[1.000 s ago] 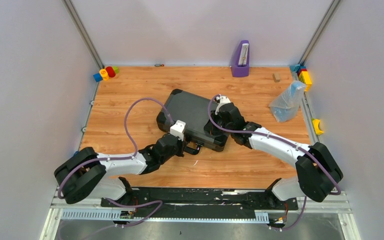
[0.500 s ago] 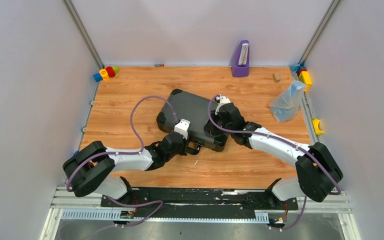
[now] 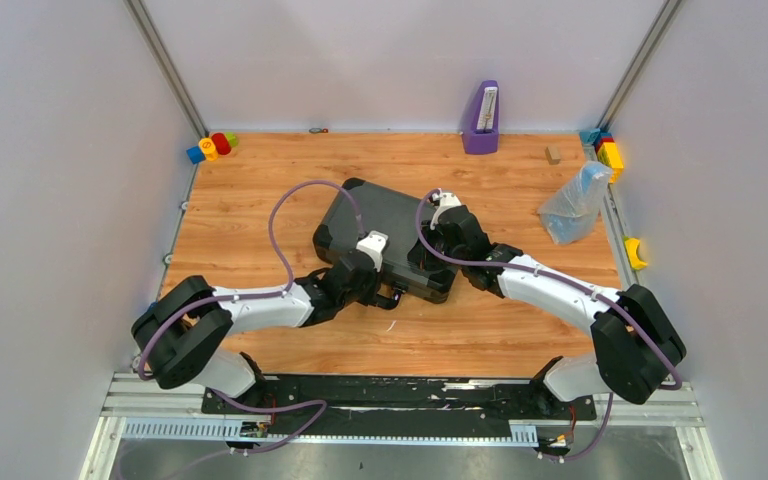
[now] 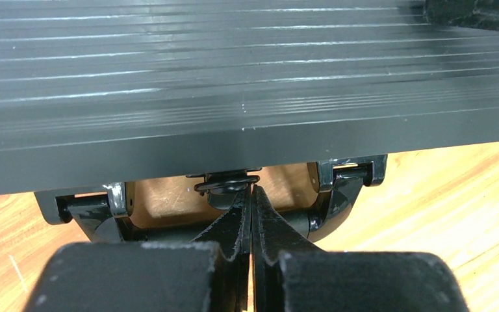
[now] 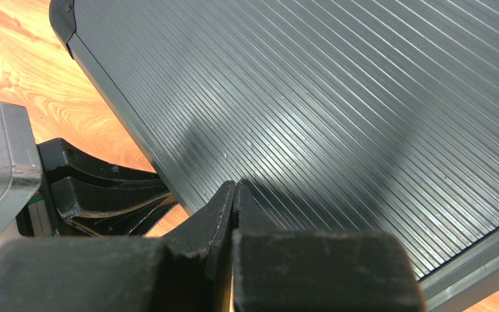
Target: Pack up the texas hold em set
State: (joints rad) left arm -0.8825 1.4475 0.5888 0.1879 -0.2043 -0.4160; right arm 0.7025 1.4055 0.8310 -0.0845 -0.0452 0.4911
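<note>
- Since the case (image 3: 385, 235) lies closed in the middle of the tabletop, with its handle (image 3: 392, 298) toward the near edge, packing looks nearly done.
- Over the last second the left gripper (image 4: 252, 195) has stayed on that near side by the latch (image 4: 227, 185). Its fingers are pressed together and hold nothing.
- The right gripper (image 5: 235, 188) has not moved. Its fingers are closed, with the tips down on the ribbed lid.
- Fastening the latch seems all that remains.

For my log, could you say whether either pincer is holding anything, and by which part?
Nothing is held. The left pincer is shut, tips at the case latch; the right pincer is shut, tips on the case lid.
</note>
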